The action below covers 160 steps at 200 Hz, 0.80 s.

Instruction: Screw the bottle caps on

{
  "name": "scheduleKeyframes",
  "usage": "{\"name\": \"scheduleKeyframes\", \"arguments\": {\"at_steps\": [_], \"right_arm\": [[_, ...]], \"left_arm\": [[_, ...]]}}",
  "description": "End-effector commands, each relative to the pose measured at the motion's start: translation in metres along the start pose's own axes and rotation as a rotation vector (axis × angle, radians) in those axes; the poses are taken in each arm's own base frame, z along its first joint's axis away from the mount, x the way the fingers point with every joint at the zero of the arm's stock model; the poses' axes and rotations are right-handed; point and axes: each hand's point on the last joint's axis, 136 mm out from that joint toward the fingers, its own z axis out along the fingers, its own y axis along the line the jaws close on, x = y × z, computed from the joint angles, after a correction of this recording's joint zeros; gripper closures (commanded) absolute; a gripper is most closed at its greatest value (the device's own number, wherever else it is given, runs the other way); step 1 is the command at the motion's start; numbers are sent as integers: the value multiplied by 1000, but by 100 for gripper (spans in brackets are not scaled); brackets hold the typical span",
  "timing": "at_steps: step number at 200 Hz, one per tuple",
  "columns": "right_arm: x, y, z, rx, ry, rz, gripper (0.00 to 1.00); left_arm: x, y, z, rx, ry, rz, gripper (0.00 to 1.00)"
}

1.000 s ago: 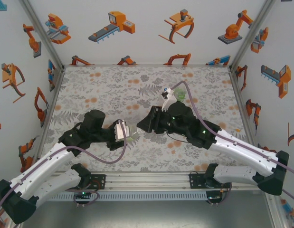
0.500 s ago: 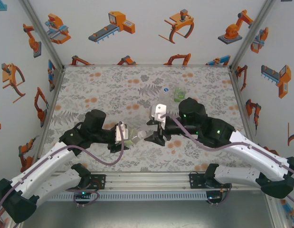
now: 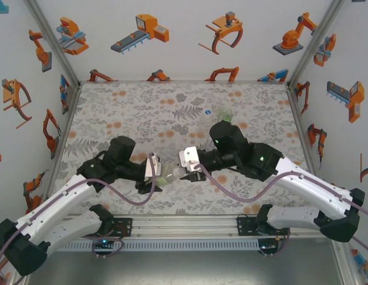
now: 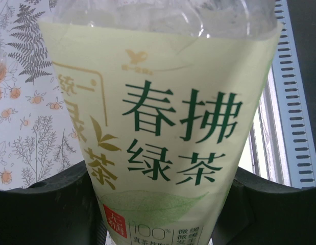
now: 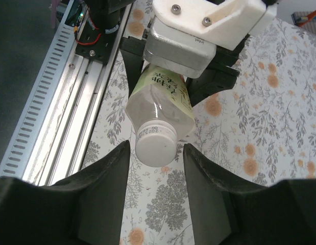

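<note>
Gripper [image 5: 155, 153] of right arm astride cap [image 5: 156, 145]

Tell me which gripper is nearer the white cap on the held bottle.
Right. The right gripper straddles the cap; the left gripper clamps the bottle's labelled body, farther back.

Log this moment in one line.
left gripper: shut on bottle | right gripper: open, straddling cap | cap: on bottle neck, tightness unclear

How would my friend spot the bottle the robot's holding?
Start at the flowery table and look near its front middle. The left gripper holds the pale-green-labelled bottle sideways, while the clear bottle and green bottle sit farther back.
</note>
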Motion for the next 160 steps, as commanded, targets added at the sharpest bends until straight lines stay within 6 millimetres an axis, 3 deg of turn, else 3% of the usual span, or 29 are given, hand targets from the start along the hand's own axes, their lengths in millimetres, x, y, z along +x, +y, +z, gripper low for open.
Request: {"name": "scheduleKeyframes", "arguments": {"at_steps": [1, 34, 68, 99, 120, 138, 160], "right_arm": [[-14, 1, -3, -17, -55, -55, 58], [-13, 2, -2, -20, -54, -52, 64], [-11, -8, 0, 35, -55, 56, 80], [-5, -54, -1, 284, -133, 488, 95], [7, -76, -7, 415, -186, 823, 100], [31, -92, -15, 558, -223, 1164, 100], [63, -91, -18, 665, -236, 1535, 100]], "left_arm": [[-16, -4, -4, 29, -40, 41, 100], [-16, -4, -5, 25, -40, 42, 100], [-16, -3, -6, 16, -37, 47, 100], [-13, 2, -7, -17, -15, 48, 100], [-6, 14, -8, -85, 30, 34, 100], [-1, 23, -9, -136, 63, 29, 100], [3, 30, -12, -188, 86, 22, 100]]}}
